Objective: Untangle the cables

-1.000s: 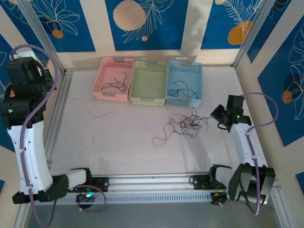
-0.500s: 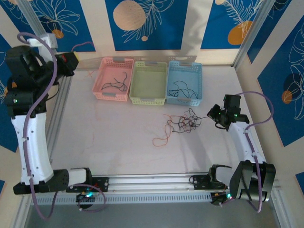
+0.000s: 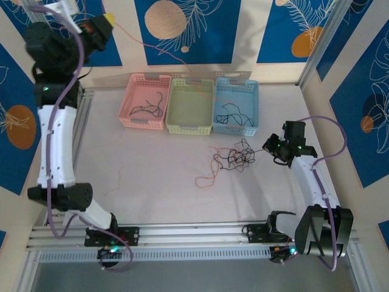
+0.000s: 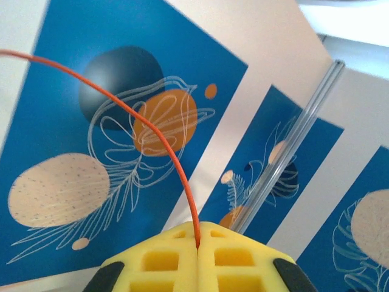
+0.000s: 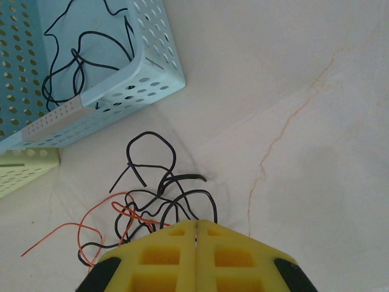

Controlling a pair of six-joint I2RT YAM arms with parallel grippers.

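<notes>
Found left gripper (image 3: 102, 24) high above the tabletop's (image 3: 152, 176) far left corner, jaws pinching an orange-red cable (image 4: 152, 126). Saw right gripper (image 5: 196, 234) near the right edge, jaws pressed together on a black cable (image 5: 209, 196) from the tangle (image 3: 237, 157) in front of the blue basket (image 3: 236, 104).

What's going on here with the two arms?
Untangling cables. The left gripper, raised high at the back left, is shut on an orange cable that trails free toward the green basket. The right gripper is shut at the tangle's right edge, apparently pinching a black strand. The pink basket and blue basket already hold black cables.
</notes>
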